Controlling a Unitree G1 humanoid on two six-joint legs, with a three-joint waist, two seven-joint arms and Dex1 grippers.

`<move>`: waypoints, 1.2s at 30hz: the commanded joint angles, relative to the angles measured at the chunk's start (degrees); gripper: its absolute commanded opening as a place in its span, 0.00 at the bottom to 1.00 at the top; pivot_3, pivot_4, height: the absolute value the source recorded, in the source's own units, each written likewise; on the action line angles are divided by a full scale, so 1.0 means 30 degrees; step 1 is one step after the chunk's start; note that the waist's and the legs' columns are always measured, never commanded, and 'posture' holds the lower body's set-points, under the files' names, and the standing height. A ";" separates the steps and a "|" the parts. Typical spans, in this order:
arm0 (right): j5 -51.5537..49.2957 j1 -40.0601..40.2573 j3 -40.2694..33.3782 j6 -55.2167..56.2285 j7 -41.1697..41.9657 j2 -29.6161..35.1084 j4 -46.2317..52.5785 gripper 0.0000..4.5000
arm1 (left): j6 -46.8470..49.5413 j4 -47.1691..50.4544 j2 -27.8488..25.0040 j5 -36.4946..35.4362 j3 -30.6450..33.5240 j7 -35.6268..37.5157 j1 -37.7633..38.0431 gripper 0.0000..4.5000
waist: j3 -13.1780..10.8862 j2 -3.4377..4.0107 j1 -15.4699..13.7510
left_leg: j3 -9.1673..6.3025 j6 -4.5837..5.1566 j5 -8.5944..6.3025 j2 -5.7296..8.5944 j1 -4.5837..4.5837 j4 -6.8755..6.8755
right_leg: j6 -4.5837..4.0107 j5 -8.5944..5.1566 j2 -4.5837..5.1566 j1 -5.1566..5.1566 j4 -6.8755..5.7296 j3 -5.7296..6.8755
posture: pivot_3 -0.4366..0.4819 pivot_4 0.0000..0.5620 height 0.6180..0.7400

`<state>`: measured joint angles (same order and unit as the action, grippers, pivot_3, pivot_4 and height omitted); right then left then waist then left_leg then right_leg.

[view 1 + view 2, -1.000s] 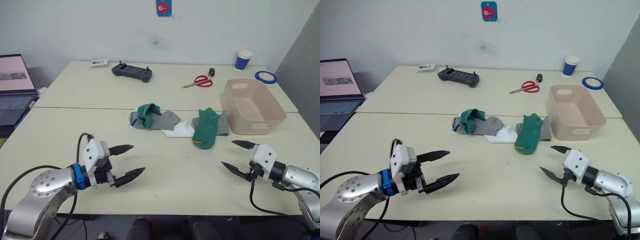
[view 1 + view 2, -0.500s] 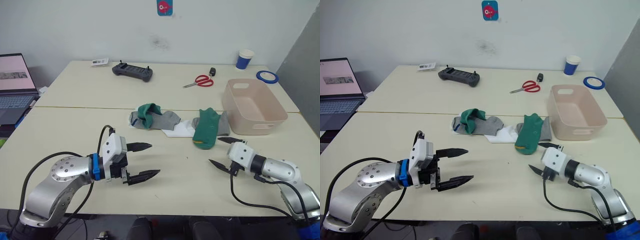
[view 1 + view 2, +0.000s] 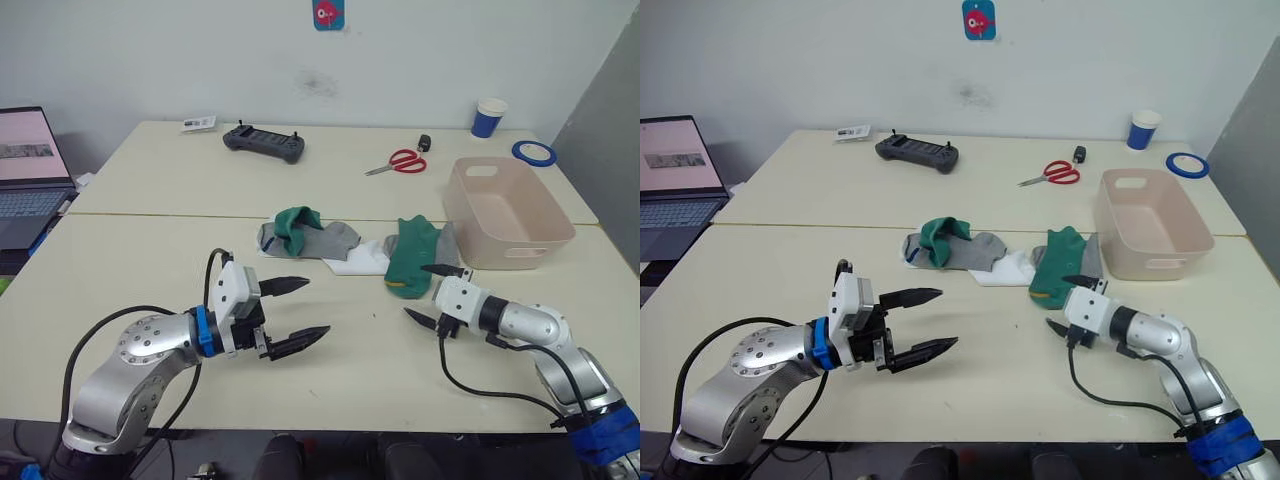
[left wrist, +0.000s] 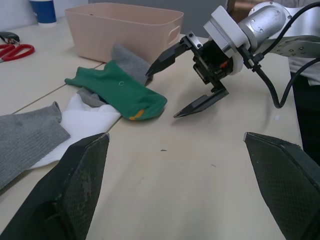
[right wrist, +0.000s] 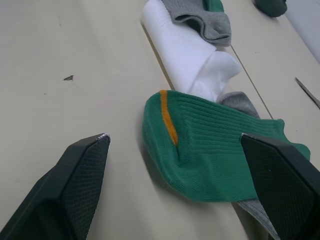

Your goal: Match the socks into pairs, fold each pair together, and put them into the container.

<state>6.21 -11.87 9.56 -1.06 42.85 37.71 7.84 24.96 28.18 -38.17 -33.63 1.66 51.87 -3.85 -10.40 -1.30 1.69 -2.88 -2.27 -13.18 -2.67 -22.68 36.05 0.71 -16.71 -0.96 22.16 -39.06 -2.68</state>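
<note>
Left gripper [image 3: 296, 313] lower left, jaws wide apart, empty, above the desk [image 3: 140, 265]. Socks [image 3: 355, 248] lie in a loose row at frame centre. Right gripper [image 3: 430, 294] lower right, jaws spread, empty, just beside the green sock [image 3: 411, 257]. Pink container [image 3: 508, 213] right, empty.

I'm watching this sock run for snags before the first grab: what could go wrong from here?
1. The green sock lies on a grey sock and touches a white sock, so the open right tool may lift more than one.
2. The other green sock is bunched over a grey one, which may spoil matching.
</note>
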 commanded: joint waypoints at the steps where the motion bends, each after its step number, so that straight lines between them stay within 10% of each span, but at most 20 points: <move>1: 0.0528 -0.0630 0.0234 0.0170 -0.0248 -0.0160 -0.0117 0.90 | 0.0221 0.0525 0.0323 -0.0085 -0.0481 -0.0270 -0.0670 1.00 | 0.0000 0.0000 0.0001 | 0.0000 0.0000 0.0000 -0.0001 0.0003 0.0001 | 0.0000 0.0001 0.0000 -0.0002 -0.0002 0.0001 | 0.48 0.27 1.00; 13: 0.1084 -0.1552 0.1240 0.1452 0.0493 -0.0226 -0.1380 0.01 | 0.0692 0.0404 -0.0129 -0.0208 0.0018 -0.0038 -0.1130 1.00 | 0.0000 0.0000 0.0005 | 0.0002 -0.0001 0.0001 0.0003 -0.0001 0.0009 | 0.0013 0.0009 -0.0002 0.0001 -0.0002 -0.0002 | 0.48 0.27 1.00; 25: -0.2353 -0.2877 0.3700 -0.4967 0.4799 -0.1395 0.4240 0.01 | 0.1611 -0.0910 -0.3257 -0.1307 0.4949 0.0685 -0.0087 1.00 | -0.0005 0.0004 0.0075 | -0.0020 0.0000 0.0001 -0.0020 -0.0002 0.0002 | 0.0006 0.0005 -0.0001 0.0012 -0.0003 0.0013 | 0.48 0.27 1.00; 36: -0.1183 -0.5548 0.8302 -0.8522 0.2236 -0.9108 -0.0180 0.01 | 0.4565 0.2048 -0.3958 -0.3647 0.9589 -0.0028 0.4663 1.00 | -0.0001 -0.0006 0.0055 | -0.0052 -0.0003 0.0002 -0.0041 -0.0002 -0.0002 | -0.0023 -0.0010 0.0035 0.0024 -0.0013 0.0039 | 0.48 0.27 1.00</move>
<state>3.28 -27.43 33.51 -24.81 50.96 12.16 7.54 38.09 32.13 -49.23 -42.97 27.47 51.95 9.93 -10.40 -1.32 1.86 -3.04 -2.28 -13.17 -2.81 -22.69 36.05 0.64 -16.74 -0.86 22.24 -39.10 -2.57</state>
